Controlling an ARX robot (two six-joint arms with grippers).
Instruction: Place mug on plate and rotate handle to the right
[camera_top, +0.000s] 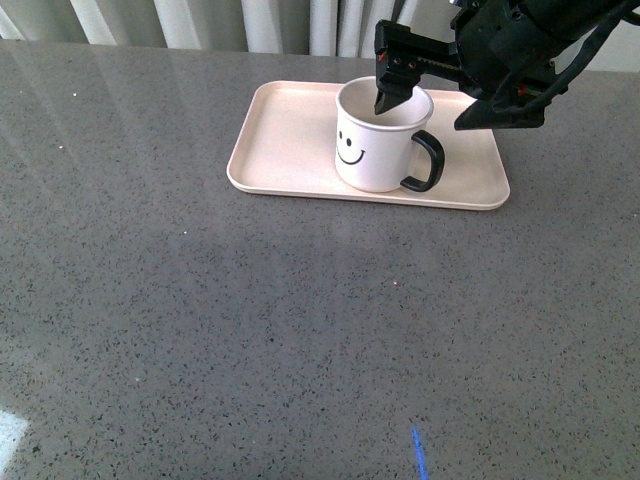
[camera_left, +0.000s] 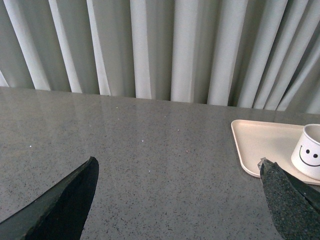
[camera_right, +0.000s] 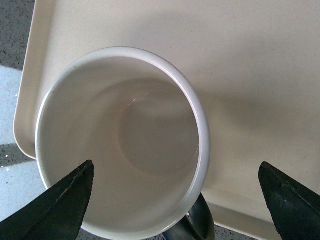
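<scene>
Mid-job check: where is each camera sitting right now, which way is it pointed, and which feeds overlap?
Front view: on the robot's body, looking forward and down over the grey speckled table at the cream smiley-face mug on the pale pink rectangular plate; the black right gripper shows over the mug.
Left wrist view: low over the table, facing the pale pleated curtain; the open left gripper frames it.
Right wrist view: straight down into the mug, its gripper open.
All three share mug and plate.

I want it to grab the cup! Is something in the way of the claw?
No, nothing visible is. The right gripper hangs open just above the mug, which stands on the plate, with only air between them.
</scene>
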